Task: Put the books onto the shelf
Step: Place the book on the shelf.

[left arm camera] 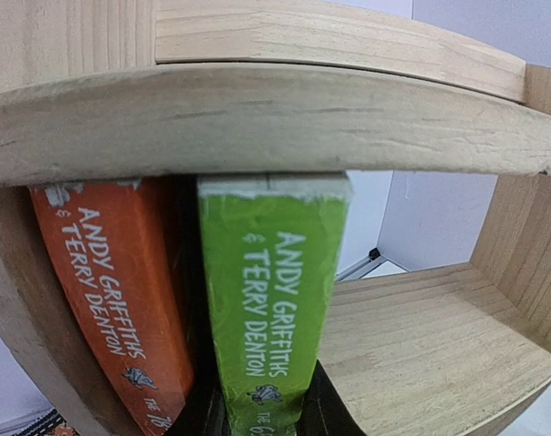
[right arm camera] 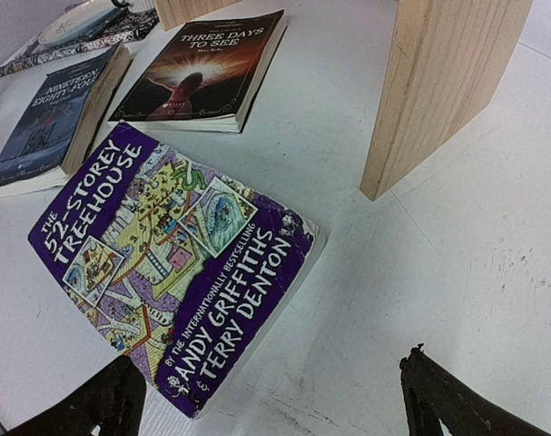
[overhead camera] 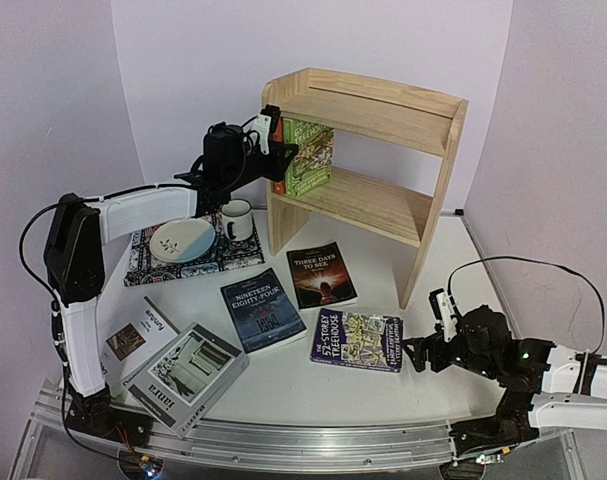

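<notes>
**Figure.** Left gripper (overhead camera: 271,138) closed on the spine of the green book (left arm camera: 270,291). The book is held upright under the top board, in the upper tier of the shelf (overhead camera: 383,112), just beside the orange book (left arm camera: 112,291) at the left side panel.

Right gripper (right arm camera: 270,395) wide open and empty, low over the table (right arm camera: 457,227). The purple book (right arm camera: 175,263) lies flat, cover up, just ahead of it, with its near corner close to one finger.

The purple book looks light, thin and flexible, and its glossy cover is likely to slip. The bound spine edge is probably the stiffest part and the best hold.

The black book (overhead camera: 321,275), blue book (overhead camera: 263,310), grey book (overhead camera: 188,375) and white book (overhead camera: 133,340) lie flat farther left.
</notes>
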Robot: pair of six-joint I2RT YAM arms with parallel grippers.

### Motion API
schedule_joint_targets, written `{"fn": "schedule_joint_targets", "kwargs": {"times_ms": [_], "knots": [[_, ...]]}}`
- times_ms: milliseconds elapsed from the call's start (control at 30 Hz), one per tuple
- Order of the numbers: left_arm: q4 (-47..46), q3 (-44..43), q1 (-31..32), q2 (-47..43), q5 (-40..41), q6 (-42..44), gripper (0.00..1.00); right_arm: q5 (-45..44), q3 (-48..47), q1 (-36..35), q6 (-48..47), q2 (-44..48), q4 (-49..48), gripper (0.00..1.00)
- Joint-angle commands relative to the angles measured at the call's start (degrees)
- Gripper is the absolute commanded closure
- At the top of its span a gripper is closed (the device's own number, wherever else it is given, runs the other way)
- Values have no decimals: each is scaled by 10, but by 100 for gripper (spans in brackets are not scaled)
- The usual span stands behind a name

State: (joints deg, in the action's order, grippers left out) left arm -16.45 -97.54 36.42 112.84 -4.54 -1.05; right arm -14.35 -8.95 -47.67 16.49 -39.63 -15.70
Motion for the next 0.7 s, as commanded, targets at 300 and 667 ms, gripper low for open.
{"fn": "schedule_joint_targets", "kwargs": {"times_ms": [300,667], "knots": [[-63,-41,-6,-19,15,10,98,-2,-14,-3,-3,7,-8,2],[-63,-28,-6,-30,19,10,85,-1,-13,-3,-3,10,-8,2]]}}
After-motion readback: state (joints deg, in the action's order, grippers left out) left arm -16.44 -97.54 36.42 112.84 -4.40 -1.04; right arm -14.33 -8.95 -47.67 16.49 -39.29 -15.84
